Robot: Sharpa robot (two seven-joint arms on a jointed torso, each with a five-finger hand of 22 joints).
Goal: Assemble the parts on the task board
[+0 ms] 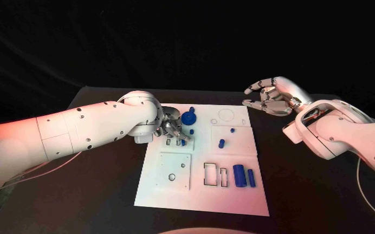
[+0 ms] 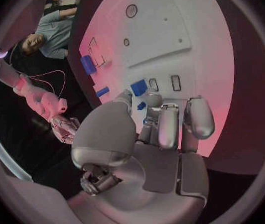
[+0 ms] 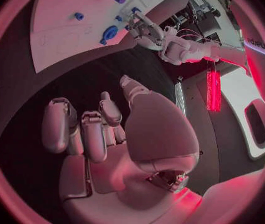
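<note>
Presumably a small part (image 1: 191, 131) is being reached for by the left hand (image 1: 170, 127), fingers curled over the board (image 1: 176, 193), grip untellable; the right hand (image 1: 270, 99), fingers spread, is best kept clear.

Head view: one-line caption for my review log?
Left hand works over the white task board near its blue parts; right hand hovers open beside it.

Black table (image 1: 94, 190); white task board (image 1: 203, 196) lying flat, centre.

A: From my station, the left arm (image 1: 86, 128) has a smooth white shell dotted with small dark screws, ending in a silver left hand (image 1: 169, 127).

B: Same here: right arm (image 1: 336, 131) white, silver right hand (image 1: 270, 97), thin cable (image 1: 364, 182) trailing.
</note>
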